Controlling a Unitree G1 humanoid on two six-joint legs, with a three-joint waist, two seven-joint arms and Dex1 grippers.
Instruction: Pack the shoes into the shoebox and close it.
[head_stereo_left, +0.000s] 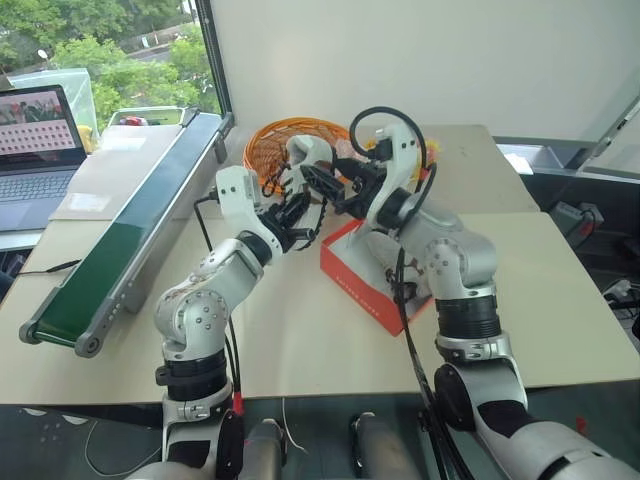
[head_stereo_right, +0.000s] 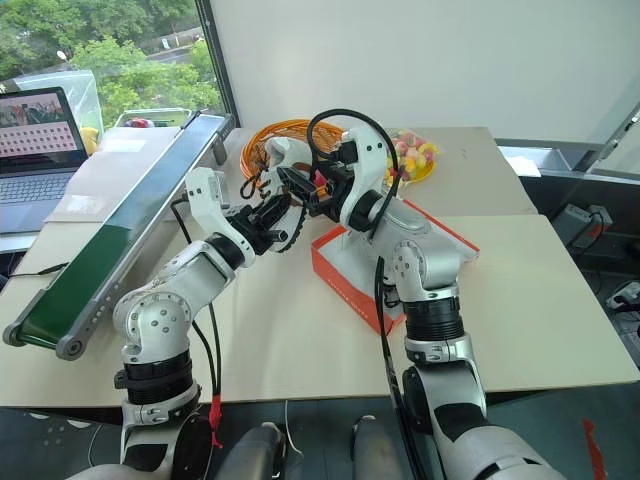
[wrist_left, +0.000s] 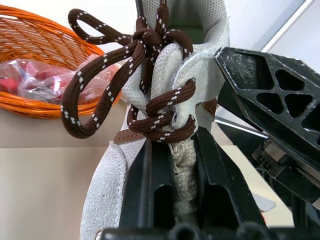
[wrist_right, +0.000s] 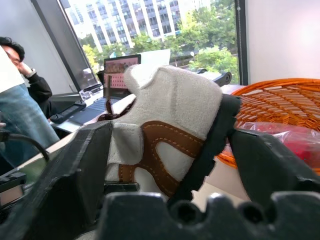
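Note:
One cream shoe (head_stereo_left: 305, 150) with brown laces (wrist_left: 107, 80) hangs in the air between my two grippers, above the table's far middle and in front of the basket. My left gripper (wrist_left: 172, 145) is shut on its laced tongue. My right gripper (wrist_right: 170, 134) has its fingers (wrist_right: 75, 170) on both sides of the shoe's heel (wrist_right: 170, 100), closing on it. The red shoebox (head_stereo_left: 365, 285) lies on the table just below and to the right of the grippers, partly hidden by my right arm.
An orange wicker basket (head_stereo_left: 285, 135) with wrapped items stands right behind the shoe. A long green conveyor (head_stereo_left: 130, 240) runs along the left of the table, a laptop (head_stereo_left: 35, 140) beyond it. Coloured sweets (head_stereo_right: 415, 150) lie at the back. A person (wrist_right: 20, 75) sits at the left.

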